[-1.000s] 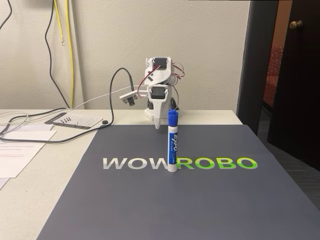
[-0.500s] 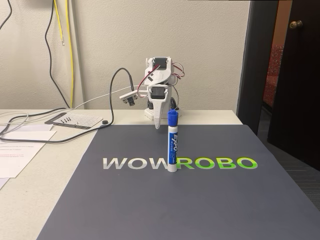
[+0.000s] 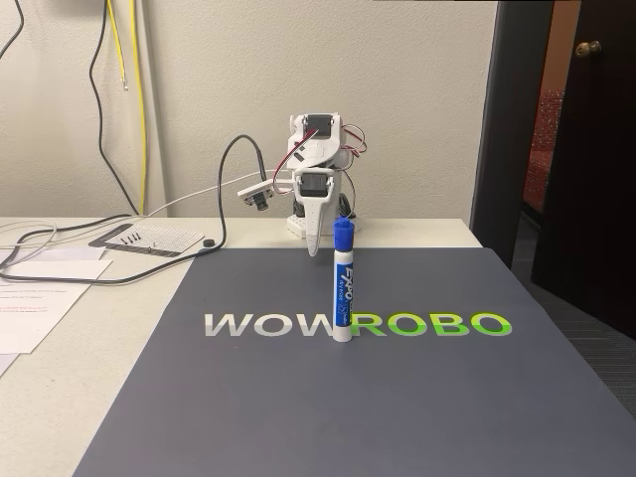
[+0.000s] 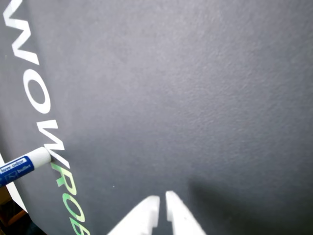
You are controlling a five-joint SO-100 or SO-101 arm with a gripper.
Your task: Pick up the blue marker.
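Note:
The blue marker [image 3: 343, 281] stands upright on the grey mat [image 3: 298, 397], blue cap up, its white base on the mat's lettering. In the wrist view the marker [image 4: 22, 165] enters from the left edge, its white end touching the lettering. The white arm is folded at the back of the table, and its gripper [image 3: 315, 248] points down behind the marker, well apart from it. In the wrist view the gripper [image 4: 162, 199] rises from the bottom edge with its fingertips almost touching and nothing between them.
Black cables [image 3: 224, 189] and papers [image 3: 40, 298] lie on the white table left of the mat. A small camera module [image 3: 258, 194] hangs beside the arm. A dark door [image 3: 591, 149] stands at the right.

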